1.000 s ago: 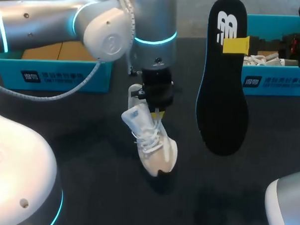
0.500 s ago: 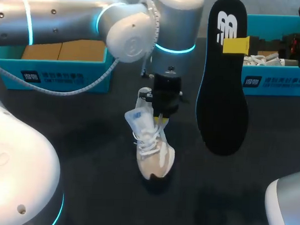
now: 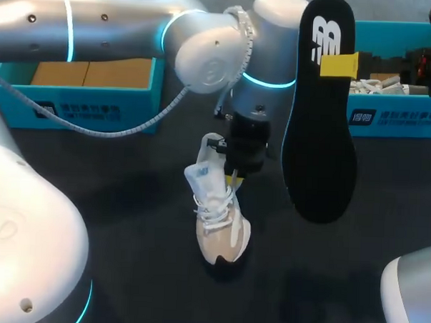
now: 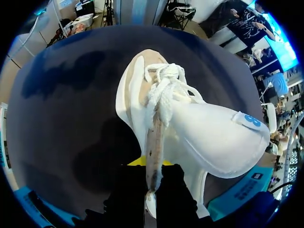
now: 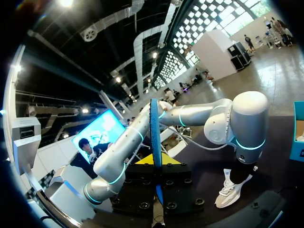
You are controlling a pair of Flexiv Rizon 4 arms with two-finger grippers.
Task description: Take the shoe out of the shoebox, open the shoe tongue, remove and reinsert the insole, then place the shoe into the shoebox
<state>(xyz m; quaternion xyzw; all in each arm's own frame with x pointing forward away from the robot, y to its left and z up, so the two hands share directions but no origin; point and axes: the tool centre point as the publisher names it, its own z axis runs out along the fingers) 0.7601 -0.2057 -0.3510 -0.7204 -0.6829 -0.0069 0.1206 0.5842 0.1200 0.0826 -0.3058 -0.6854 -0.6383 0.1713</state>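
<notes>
- White shoe [image 3: 217, 215]: held by the left gripper in the centre of the head view over the dark table [image 3: 127, 222], outside both boxes. The toe points to the lower edge of the frame and is the lowest part; the heel end is raised. Whether the toe touches the table cannot be determined.
- Left gripper [image 3: 233, 178]: positioned directly above the raised end of the shoe. The left arm [image 3: 135, 29] enters from the upper left of the frame.
- Left wrist view: the left gripper [image 4: 151, 183] is narrow, with both black fingers pressed from two sides on a thin edge of the shoe [image 4: 190, 128] behind the knotted laces [image 4: 164, 83]. The flap with the blue label [image 4: 246, 120] lies beside the fingers.
- Black insole [image 3: 319, 116]: hangs upright in the upper right of the head view, well apart from the shoe, clear of the table.
- Right gripper [image 3: 339, 64]: one yellow tip shows against the upper part of the insole.
- Right wrist view: the insole [image 5: 154, 128] stands edge-on between the fingers of the right gripper [image 5: 156, 164], clamped from both sides.
- Teal box [image 3: 82, 91]: upper left of the frame, brown card inside.
- Second teal box [image 3: 389, 115]: upper right, behind the insole, with white contents.
</notes>
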